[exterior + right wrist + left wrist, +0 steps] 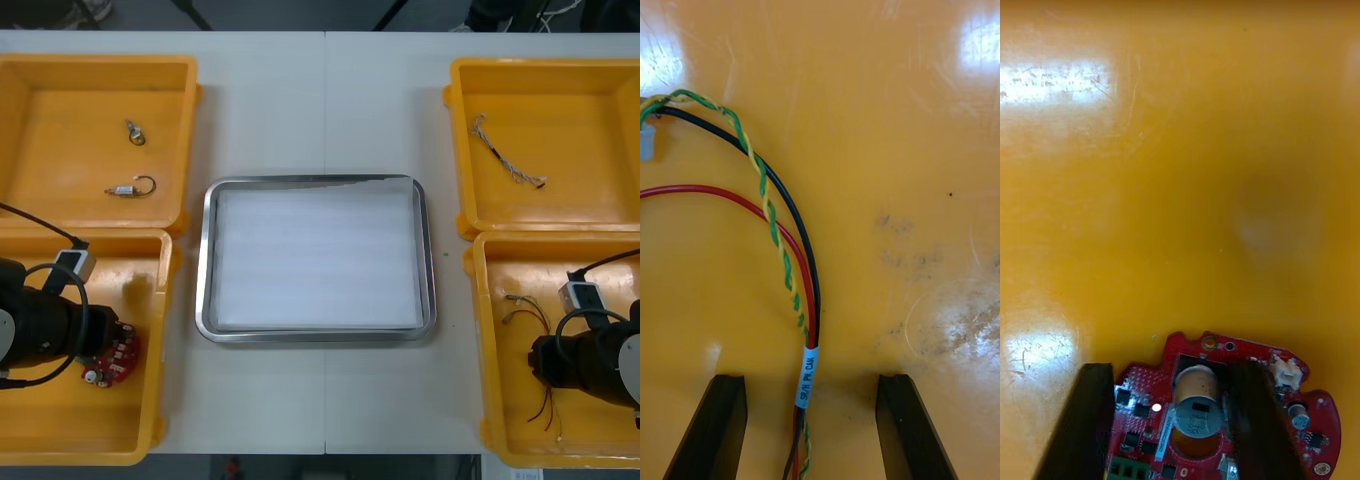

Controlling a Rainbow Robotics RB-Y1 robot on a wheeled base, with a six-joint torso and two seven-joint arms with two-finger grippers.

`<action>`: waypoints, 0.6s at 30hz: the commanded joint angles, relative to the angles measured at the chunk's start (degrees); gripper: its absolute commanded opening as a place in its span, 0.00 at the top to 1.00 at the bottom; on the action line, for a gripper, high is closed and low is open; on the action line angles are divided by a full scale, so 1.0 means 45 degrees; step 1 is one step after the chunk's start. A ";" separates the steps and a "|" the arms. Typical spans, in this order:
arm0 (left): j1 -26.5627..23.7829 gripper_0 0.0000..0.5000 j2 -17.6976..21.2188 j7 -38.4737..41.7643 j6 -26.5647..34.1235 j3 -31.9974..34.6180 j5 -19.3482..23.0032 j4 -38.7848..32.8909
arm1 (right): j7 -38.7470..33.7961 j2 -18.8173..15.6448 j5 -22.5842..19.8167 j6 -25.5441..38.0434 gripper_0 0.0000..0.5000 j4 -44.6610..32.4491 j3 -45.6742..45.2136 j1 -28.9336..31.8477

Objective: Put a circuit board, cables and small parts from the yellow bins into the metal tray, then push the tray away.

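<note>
At the near corners of the bench point(320, 100), we prepare grasps.
Fingers apart, left gripper point(1171, 369) straddles round red circuit board point(1196, 420), right gripper point(809, 379) red-and-black cables point(806, 285); both must close.

We're seeing tray point(316, 336) sitting mid-table, small metal parts point(135, 132) in far left bin point(60, 150), circuit board point(112, 362) in near left bin point(120, 420), one cable point(505, 158) in far right bin point(585, 110), more cables point(530, 318) in near right bin point(515, 400).
</note>
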 commanded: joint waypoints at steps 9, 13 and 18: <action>0.0282 1.00 -0.0154 0.1330 -0.0140 -0.0141 -0.0313 -0.0213 | 0.0339 0.0113 -0.0129 -0.0152 1.00 -0.0101 0.0232 0.0679; -0.0011 1.00 -0.0018 0.1369 0.0446 0.0093 -0.0333 -0.0505 | 0.0339 0.0113 -0.0149 -0.0113 1.00 -0.0472 0.0154 0.0679; -0.0480 1.00 0.0217 0.1545 0.1677 0.0523 -0.0137 -0.1052 | 0.0378 0.0113 -0.0207 0.0356 1.00 -0.1429 -0.0354 0.0640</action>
